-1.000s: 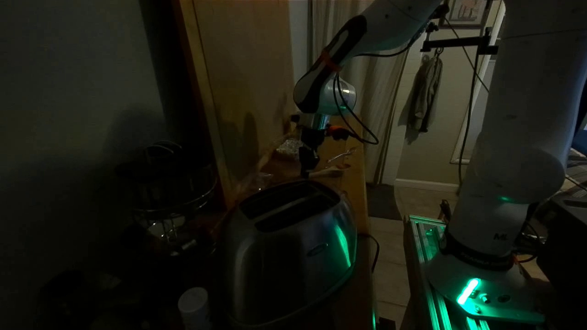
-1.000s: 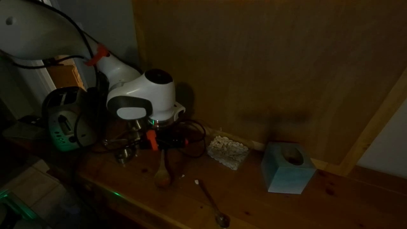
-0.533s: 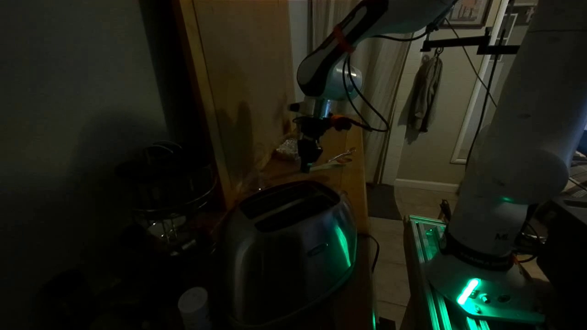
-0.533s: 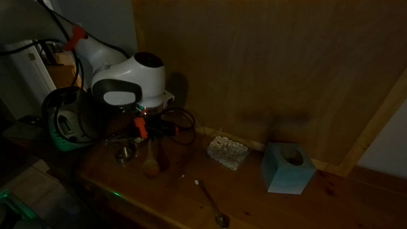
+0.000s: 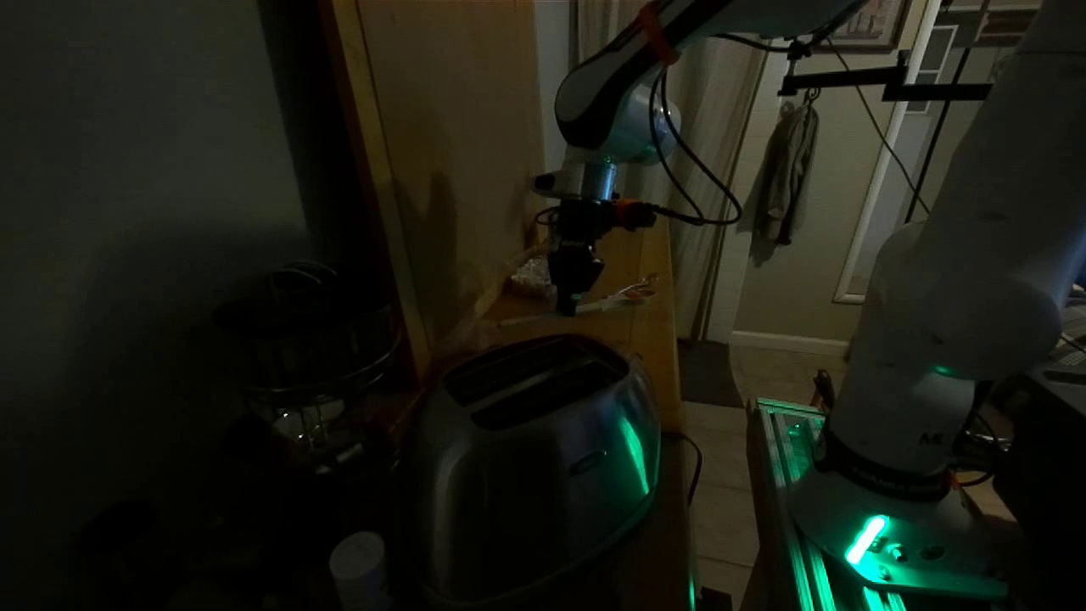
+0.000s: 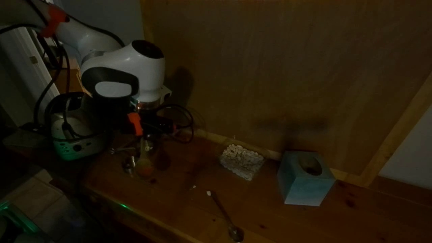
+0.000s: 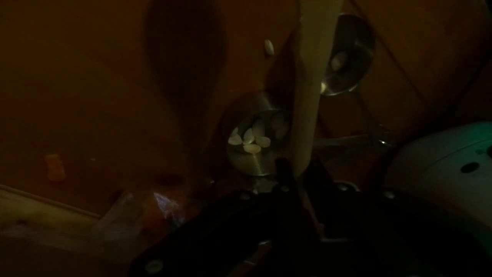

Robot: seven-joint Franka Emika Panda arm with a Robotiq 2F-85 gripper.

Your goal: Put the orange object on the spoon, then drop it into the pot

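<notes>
My gripper is shut on the handle of a wooden spoon. The handle shows between the dark fingers in the wrist view. The spoon bowl is held above the wooden table with an orange patch in it, too dim to make out exactly. The bowl lies outside the wrist view. Two small metal cups stand below: one cup holds several white pieces, and the other cup, partly behind the handle, holds one. An exterior view shows a cup beside the spoon bowl. No larger pot is clearly seen.
A toaster stands beside the gripper. A tub of white pieces, a tissue box and another spoon are on the table. A wooden board stands behind. A separate orange piece lies near its base.
The gripper has risen and moved toward the toaster with the spoon in it. The spoon bowl has moved from the bare table to beside the metal cup. The cups have not moved.
</notes>
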